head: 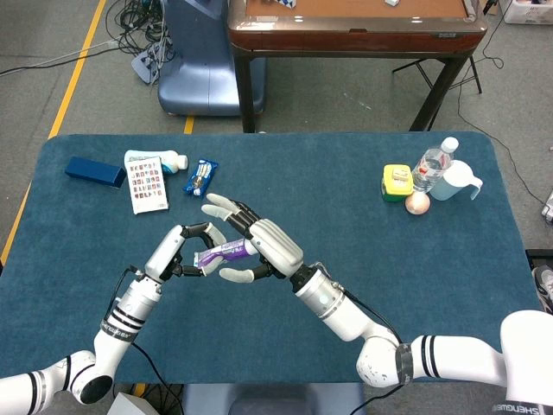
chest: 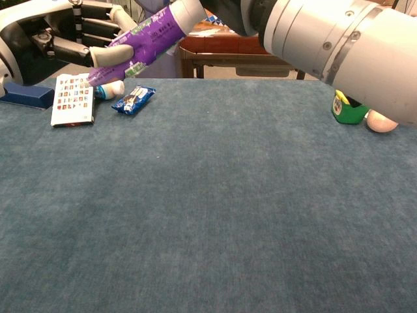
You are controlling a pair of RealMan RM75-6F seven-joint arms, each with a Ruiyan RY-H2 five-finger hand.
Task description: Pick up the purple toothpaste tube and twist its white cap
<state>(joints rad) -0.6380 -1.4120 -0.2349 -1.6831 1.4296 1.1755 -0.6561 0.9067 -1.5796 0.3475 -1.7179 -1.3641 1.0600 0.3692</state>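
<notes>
A blue felt-covered worktop (head: 363, 285) fills the scene, seen from above and from chest height. Above its near-left part, well clear of the felt, 2 robot hands meet around a purple plastic toothpaste tube (head: 226, 252). The right robot hand (head: 263, 248), white and grey with dark knuckles, is spread open around the tube's cap end, its thumb under the tube and the other fingers fanned out toward the far edge. The tube slants down toward the left edge, its white cap (head: 200, 258) at the upper end. The left robot hand (head: 177, 251) closes its fingertips around the tube's body, toward the flat tail end, the fingers forming a loop; in the chest view the same left robot hand (chest: 39, 39) appears at the upper left, and the cap itself shows at the tube's upper right end there, but how firmly the tube is pinched cannot be told. The tube (chest: 146, 39) runs diagonally across that view's top.

Near the far-left corner lie a dark blue flat rectangular box (head: 95, 171), a white card printed with small coloured squares (head: 147, 185), a white squat bottle lying on its side (head: 168, 160) and a blue foil snack packet (head: 201, 176). Near the far-right corner stand a yellow-lidded green tub (head: 397, 181), a pale egg-shaped ball (head: 418, 202), a clear plastic water bottle (head: 434, 164) and a translucent white jug (head: 456, 181), all close together.
</notes>
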